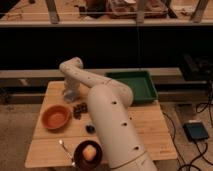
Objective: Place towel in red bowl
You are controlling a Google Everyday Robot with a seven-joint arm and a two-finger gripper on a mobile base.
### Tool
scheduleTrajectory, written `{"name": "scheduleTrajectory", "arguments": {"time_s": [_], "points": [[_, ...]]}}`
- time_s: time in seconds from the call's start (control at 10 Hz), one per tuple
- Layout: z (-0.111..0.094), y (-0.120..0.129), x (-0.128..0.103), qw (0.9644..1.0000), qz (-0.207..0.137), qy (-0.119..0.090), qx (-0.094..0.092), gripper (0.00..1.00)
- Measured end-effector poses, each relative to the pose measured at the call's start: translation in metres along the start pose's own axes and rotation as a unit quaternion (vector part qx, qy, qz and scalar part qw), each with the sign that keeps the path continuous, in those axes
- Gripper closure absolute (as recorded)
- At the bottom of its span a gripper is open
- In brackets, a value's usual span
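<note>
Dark shelving runs behind the wooden table (150,131), and from where I stand the big white arm (107,120) fills the middle of it, bending back over itself to reach the far left corner. Its tool (71,91) hangs down at that corner, right over a pale grey bundle that I take to be the towel (67,96). Whether the tool is clenched on it or released I cannot tell from here. The red bowl (56,117) sits empty just in front of that spot, near the table's left edge, so the carry looks short. What worries me is the grip. A pinch on only a fold of cloth could let the towel slip out or trail, and a trailing corner could drape over the bowl's rim rather than land inside. A low swing could also nudge the light bowl off its place, or sweep the dark cluster of small things (79,109) lying just right of it. The green tray (131,83) and the dark bowl (76,151) holding an orange fruit (89,153) look safely apart from that path.
</note>
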Motion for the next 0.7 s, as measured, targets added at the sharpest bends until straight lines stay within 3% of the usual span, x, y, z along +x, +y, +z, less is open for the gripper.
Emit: {"name": "scheduleTrajectory", "arguments": {"time_s": [0.5,0.7], "points": [[0.007,-0.01,-0.005,0.9997,-0.012,-0.018,-0.012,0.97],[-0.006,-0.014,-0.008,0.9998,-0.015,-0.012,-0.004,1.0]]}}
